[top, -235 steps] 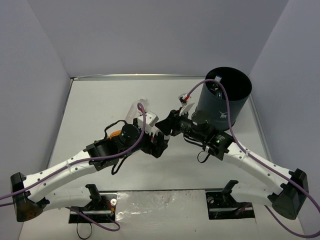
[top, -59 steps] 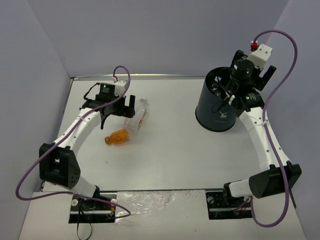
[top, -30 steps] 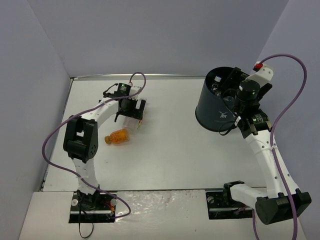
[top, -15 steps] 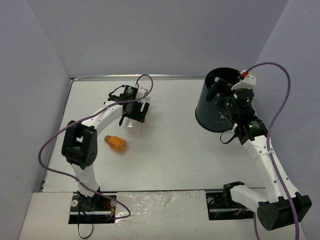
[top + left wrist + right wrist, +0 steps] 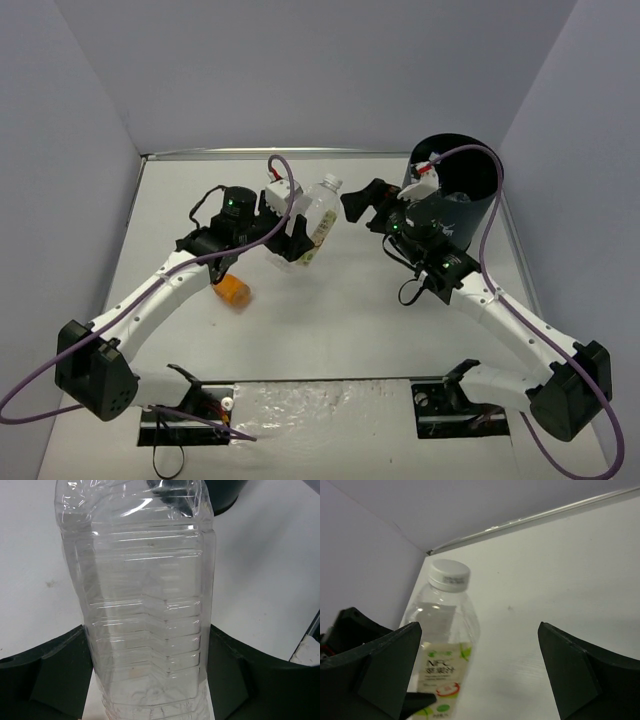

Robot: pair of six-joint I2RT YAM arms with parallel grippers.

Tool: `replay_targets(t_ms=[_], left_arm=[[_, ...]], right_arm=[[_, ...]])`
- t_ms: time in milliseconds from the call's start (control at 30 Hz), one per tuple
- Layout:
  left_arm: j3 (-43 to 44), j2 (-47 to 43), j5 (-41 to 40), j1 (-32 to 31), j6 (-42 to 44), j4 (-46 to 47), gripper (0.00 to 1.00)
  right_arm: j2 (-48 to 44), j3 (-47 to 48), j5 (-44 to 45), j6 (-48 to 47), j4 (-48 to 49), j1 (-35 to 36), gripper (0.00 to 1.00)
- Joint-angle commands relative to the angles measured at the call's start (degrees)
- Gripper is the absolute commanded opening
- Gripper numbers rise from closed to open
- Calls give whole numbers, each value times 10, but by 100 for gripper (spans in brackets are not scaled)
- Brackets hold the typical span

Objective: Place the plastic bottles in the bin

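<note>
The left gripper (image 5: 292, 238) is clenching the clear bottle (image 5: 319, 212) around the lower part of its ribbed body. In the left wrist view the two dark fingers (image 5: 55, 675) are pressing against opposite sides of the clear bottle (image 5: 150, 605). The bottle's long axis is running steeply, nearly upright. Its white cap (image 5: 330, 183) is pointing up and leaning toward the far right, in the direction of the bin (image 5: 475, 212). The base is pointing back toward the left arm.

The right gripper (image 5: 365, 203) is standing released with nothing between its fingers (image 5: 380, 665). It is facing left toward the capped bottle (image 5: 442, 645), near it but apart. The bin is sitting at the far right of the worktop (image 5: 330, 320), just behind the right gripper. An orange-filled bottle (image 5: 233, 290) is lying on the worktop beside the left arm, well apart from the bin.
</note>
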Motion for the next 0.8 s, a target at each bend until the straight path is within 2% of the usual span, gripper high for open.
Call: replay_targets(t_ms=[0,300,500,533,600,667,733,767], left_arm=[[3,-19,22,-5,-12,50,17],[1,-49,38,-29,-23,57,17],[-8,-64,47,-44,-19,60,16],[-7,-64,48,-46,-19,57,16],[-6,-63,46,-52,-17,51,17],[-6,-65,31,-55,-18,51,17],[-2,-66,19,-55,-21,50,20],[1,-66,15,-55,-25,48,32]], right_arm=[[10,17,108,25,136,41,100],[88,59,175,30,75,81,100],[136,90,161,8,85,80,100],[139,94,165,4,83,80,96],[135,97,181,6,74,80,79],[122,88,185,21,76,80,51],[105,76,188,22,85,80,31],[100,73,191,21,85,80,24]])
